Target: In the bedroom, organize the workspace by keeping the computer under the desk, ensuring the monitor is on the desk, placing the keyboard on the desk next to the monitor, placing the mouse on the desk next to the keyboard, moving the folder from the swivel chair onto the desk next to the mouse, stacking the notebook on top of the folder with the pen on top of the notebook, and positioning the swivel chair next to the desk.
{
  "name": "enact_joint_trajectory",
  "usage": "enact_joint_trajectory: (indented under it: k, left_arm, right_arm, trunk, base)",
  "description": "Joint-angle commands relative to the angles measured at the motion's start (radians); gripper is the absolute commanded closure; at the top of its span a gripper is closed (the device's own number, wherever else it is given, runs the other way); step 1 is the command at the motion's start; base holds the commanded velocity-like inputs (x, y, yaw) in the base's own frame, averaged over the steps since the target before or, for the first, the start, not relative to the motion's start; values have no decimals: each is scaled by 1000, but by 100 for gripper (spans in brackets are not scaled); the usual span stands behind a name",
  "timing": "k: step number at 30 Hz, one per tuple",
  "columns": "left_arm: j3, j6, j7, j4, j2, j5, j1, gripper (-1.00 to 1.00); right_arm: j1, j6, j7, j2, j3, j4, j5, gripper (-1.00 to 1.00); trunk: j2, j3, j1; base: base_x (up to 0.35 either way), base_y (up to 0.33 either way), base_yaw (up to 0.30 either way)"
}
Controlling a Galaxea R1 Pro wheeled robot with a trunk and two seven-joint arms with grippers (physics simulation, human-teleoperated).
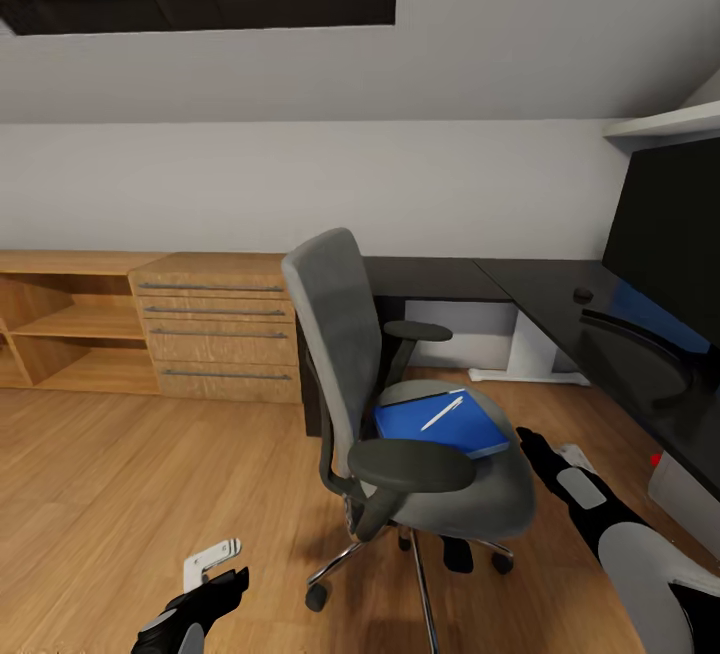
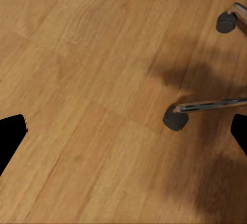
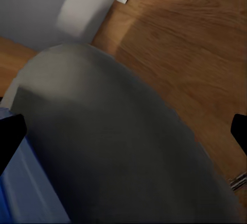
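Head view: pen (image 1: 441, 413) atop folder (image 1: 440, 426) on swivel chair (image 1: 400, 404).

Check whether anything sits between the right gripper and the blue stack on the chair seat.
Nothing visible blocks it. The right gripper hangs just beside the seat's desk-side edge, with the blue stack and the pen on top of it close by. The armrests flank the seat, off that line.

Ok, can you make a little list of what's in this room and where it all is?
chair: grey, on wood floor, by the desk
folder: blue, on the chair seat
pen: white, lying on the folder
desk: dark, in the corner
monitor: on the desk
drawers: wooden, against the wall
left hand: low over the floor, open
right hand: beside the seat, open
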Motion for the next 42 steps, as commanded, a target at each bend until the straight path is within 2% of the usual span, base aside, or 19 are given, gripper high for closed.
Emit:
enact_joint_trajectory:
  k: [1, 9, 33, 34, 35, 38, 42]
  left_arm:
    - [1, 4, 6, -1, -1, 10, -1, -100]
    - [1, 4, 6, -4, -1, 10, -1, -100]
    - [10, 4, 6, -5, -1, 10, -1, -100]
    - [14, 4, 6, -9, -1, 10, -1, -100]
    - [42, 6, 5, -23, -1, 11, -1, -100]
    - [76, 9, 4, -29, -1, 12, -1, -100]
    - [81, 9, 3, -30, -1, 12, -1, -100]
  right_arm:
    - [0, 5, 3, 0, -6, 2, -5, -100]
    - [0, 4, 3, 0, -6, 14, -5, -100]
    - [0, 6, -4, 2, -6, 13, -5, -100]
    - [0, 6, -5, 3, -6, 13, -5, -100]
    - [0, 5, -5, 3, -6, 13, -5, -100]
    - [0, 5, -4, 4, -6, 13, -5, -100]
    - [0, 4, -4, 5, -6, 13, -5, -100]
  trunk:
    - [0, -2, 0]
    - [0, -7, 0]
    - [0, -8, 0]
    - [0, -8, 0]
    - [0, -8, 0]
    - [0, -8, 0]
    - [0, -8, 0]
  base:
    - [0, 0, 127]
    - [0, 0, 114]
    - [0, 0, 14]
    - [0, 0, 200]
    - [0, 0, 258]
    - [0, 0, 271]
    - [0, 0, 277]
